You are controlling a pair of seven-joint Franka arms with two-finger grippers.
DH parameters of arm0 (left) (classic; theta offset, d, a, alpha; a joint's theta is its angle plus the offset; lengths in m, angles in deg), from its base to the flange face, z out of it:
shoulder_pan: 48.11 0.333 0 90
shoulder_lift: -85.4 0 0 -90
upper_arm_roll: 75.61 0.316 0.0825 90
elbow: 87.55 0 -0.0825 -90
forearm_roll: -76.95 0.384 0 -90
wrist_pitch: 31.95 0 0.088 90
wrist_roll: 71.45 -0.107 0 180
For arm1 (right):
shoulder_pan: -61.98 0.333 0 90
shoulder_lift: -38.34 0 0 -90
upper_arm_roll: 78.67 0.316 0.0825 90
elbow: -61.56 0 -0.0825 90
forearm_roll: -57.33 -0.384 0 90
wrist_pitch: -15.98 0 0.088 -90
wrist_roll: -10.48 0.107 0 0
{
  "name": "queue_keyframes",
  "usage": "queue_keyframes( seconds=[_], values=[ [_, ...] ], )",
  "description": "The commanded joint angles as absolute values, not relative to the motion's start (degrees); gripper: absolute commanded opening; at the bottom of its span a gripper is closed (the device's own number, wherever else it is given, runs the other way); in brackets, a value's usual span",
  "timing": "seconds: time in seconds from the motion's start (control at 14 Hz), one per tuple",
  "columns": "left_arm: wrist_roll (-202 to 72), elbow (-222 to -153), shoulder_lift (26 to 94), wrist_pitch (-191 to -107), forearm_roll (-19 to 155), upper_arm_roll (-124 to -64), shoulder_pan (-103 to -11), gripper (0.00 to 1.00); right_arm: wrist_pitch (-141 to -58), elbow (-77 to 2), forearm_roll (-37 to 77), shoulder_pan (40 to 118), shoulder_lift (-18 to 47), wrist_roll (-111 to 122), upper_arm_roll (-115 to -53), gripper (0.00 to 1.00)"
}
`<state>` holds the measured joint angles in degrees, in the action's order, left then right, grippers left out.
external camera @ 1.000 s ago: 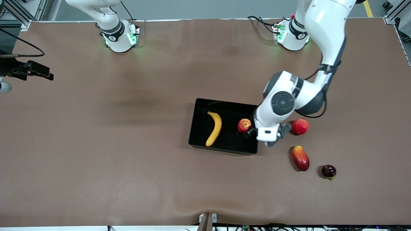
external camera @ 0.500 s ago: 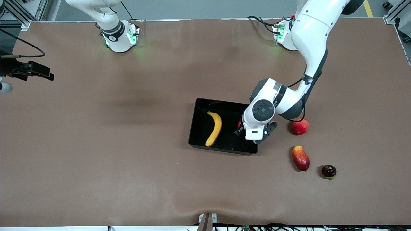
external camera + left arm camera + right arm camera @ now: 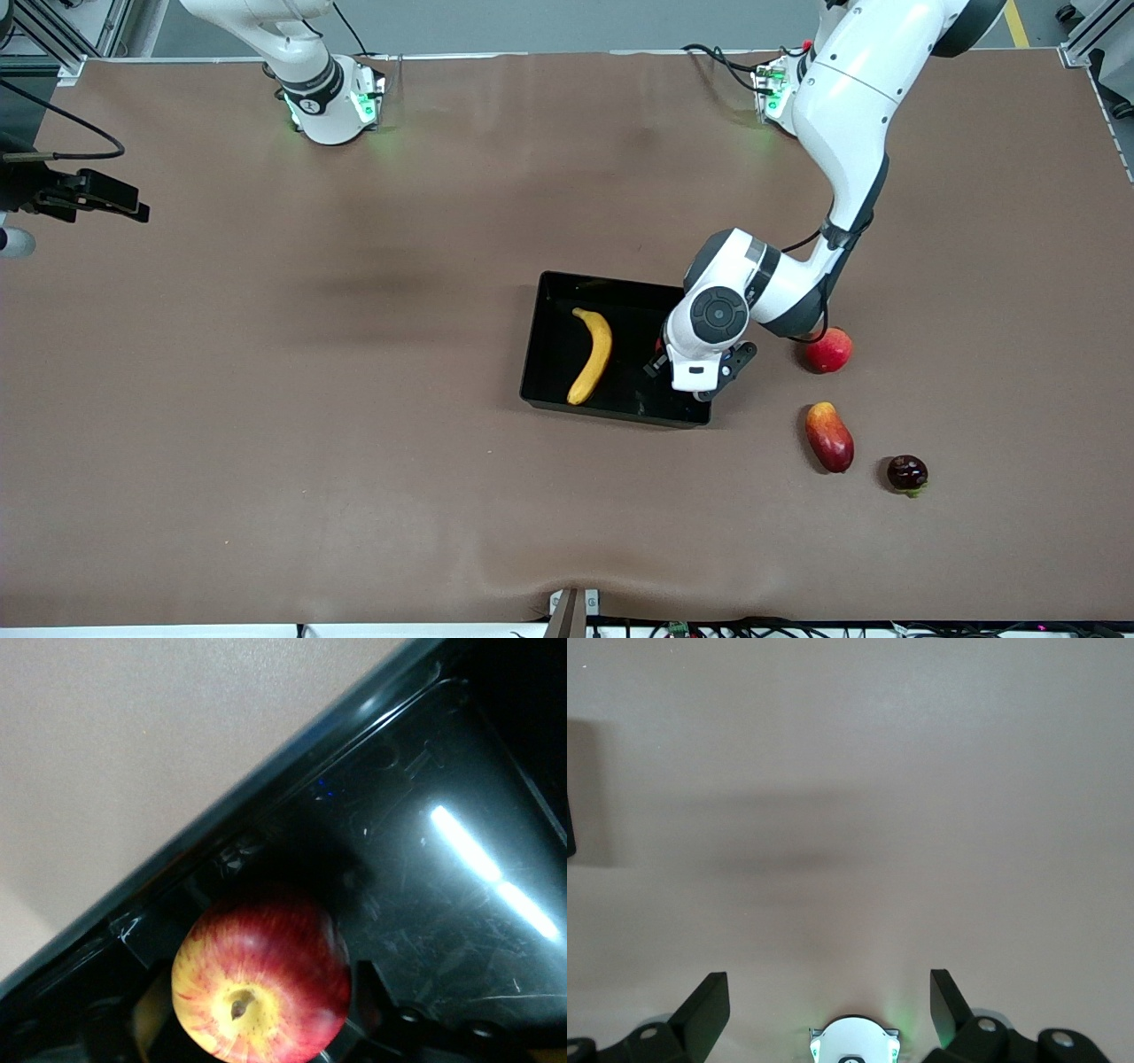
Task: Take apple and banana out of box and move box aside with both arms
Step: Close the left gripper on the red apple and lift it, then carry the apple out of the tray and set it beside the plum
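The black tray (image 3: 611, 412) lies mid-table with the yellow banana (image 3: 592, 354) in it. My left gripper (image 3: 663, 361) is down inside the tray's end toward the left arm and is starting to close around the red apple (image 3: 261, 983). The apple's yellowish stem patch faces the wrist camera, and dark fingers (image 3: 359, 992) sit at its sides. The tray's glossy wall (image 3: 292, 780) runs close beside the apple. In the front view the wrist hides almost all of the apple. My right gripper (image 3: 829, 988) is open and empty, high over bare table near its own base, and waits.
A pinkish-red round fruit (image 3: 828, 349), a red-orange mango (image 3: 829, 436) and a small dark red fruit (image 3: 907, 473) lie on the table toward the left arm's end of the tray. A black device (image 3: 80, 197) juts in at the right arm's end.
My left arm has lowered its open gripper around the apple in the tray. The wrist now covers the apple in the front view. The right arm has not moved.
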<state>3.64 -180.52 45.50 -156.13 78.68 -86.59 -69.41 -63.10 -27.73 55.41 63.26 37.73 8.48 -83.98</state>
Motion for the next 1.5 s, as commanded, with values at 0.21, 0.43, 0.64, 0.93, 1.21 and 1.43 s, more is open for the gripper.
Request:
queue_keyframes(
  seconds=[0.21, 0.43, 0.64, 0.93, 1.21, 1.43],
  values=[
    [2.56, -179.13, 54.43, -155.61, 79.59, -86.42, -69.38, 0.00, -63.13, -27.82, 55.84, 62.86, 37.55, 7.67, -83.94, 1.00],
    [-4.35, -176.95, 61.65, -150.80, 79.59, -85.98, -67.20, 0.00, -63.30, -27.73, 55.75, 62.95, 37.46, 7.67, -83.94, 1.00],
    [-16.05, -175.87, 63.68, -144.73, 79.59, -85.89, -61.05, 0.00, -63.39, -27.73, 55.75, 62.95, 37.11, 7.67, -83.94, 1.00],
    [-33.18, -178.59, 63.60, -139.97, 79.68, -85.89, -49.99, 0.00, -63.39, -27.73, 55.57, 63.83, 37.02, 7.76, -83.94, 1.00],
    [-44.97, -179.92, 59.22, -141.63, 79.68, -85.89, -40.04, 0.00, -63.30, -27.65, 55.66, 63.30, 37.28, 7.58, -83.94, 1.00],
    [-52.79, -180.88, 54.91, -145.92, 79.68, -85.81, -34.68, 0.00, -64.09, -27.47, 55.66, 62.51, 37.28, 7.41, -84.03, 1.00]
  ],
)
